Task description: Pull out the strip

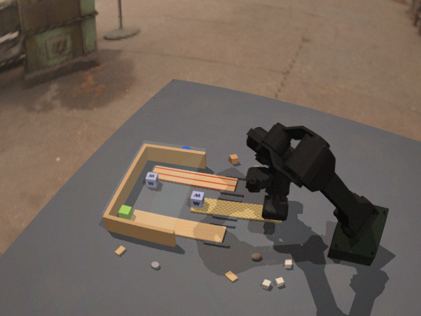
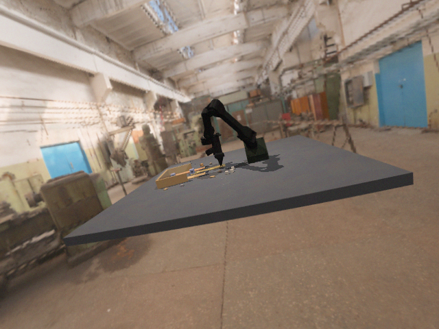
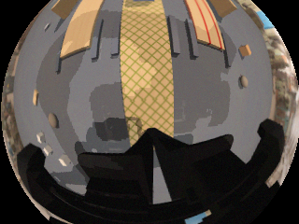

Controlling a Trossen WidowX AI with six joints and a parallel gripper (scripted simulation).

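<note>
A pale lilac cube marked M and W sits on the inner end of the yellow cross-hatched strip. A second lilac cube with the same marks is at the inner end of the red-lined strip. A green cube is at the inner end of the plain strip. My gripper is pointing down, holding the outer end of the cross-hatched strip. The grip there is hidden.
A three-sided wooden box surrounds the inner strip ends, seemingly under a see-through cover. Low dark rails flank the strips. An orange cube, a brown pebble and several small pieces lie around.
</note>
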